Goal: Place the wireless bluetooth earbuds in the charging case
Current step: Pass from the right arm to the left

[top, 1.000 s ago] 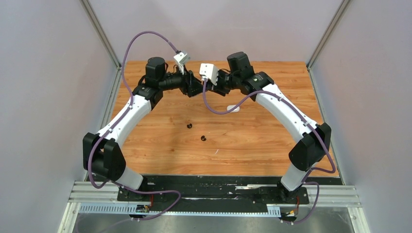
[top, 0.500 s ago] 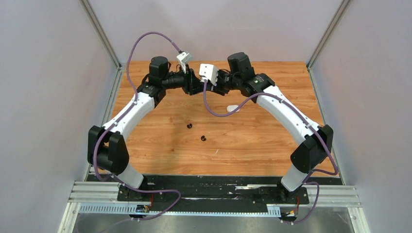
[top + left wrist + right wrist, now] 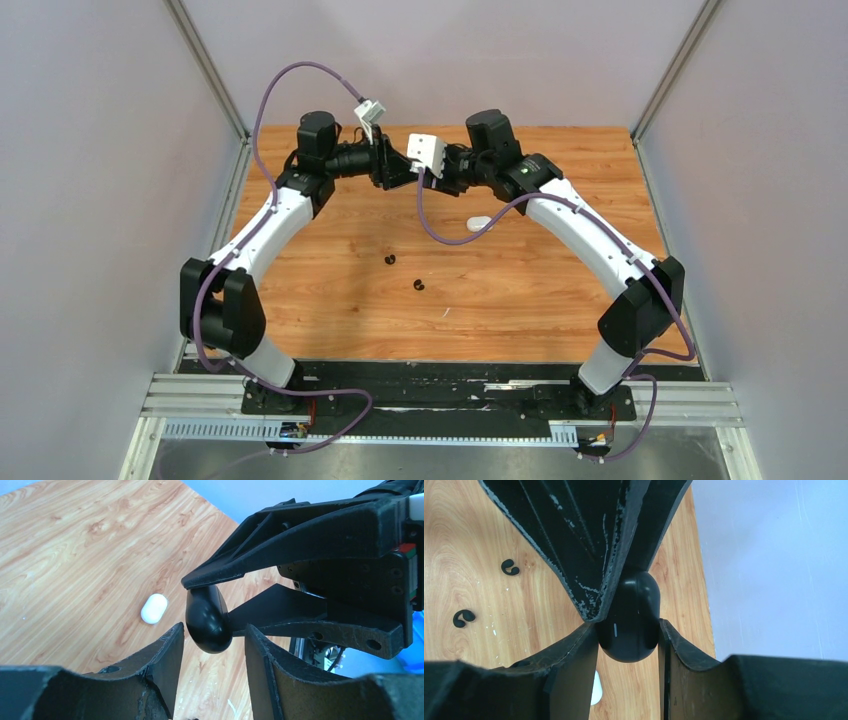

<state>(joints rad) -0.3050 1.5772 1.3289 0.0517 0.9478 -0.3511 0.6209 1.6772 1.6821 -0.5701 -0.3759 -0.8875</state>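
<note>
while the right hand clamps the black charging case, the left hand straddles it, grip unclear.

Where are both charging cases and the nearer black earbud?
black charging case (image 3: 629,620): right wrist view, front face.
white charging case (image 3: 153,608): left wrist view, top surface.
nearer black earbud (image 3: 419,285): top external view, its middle.

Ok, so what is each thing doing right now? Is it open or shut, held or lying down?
Black case: shut, held up off the table.
White case: shut, lying on the table.
Black earbuds: two, loose on the table, not in any case.
Right gripper: shut on the black case.
Left gripper: fingers on either side of the black case; whether it squeezes is unclear.
</note>
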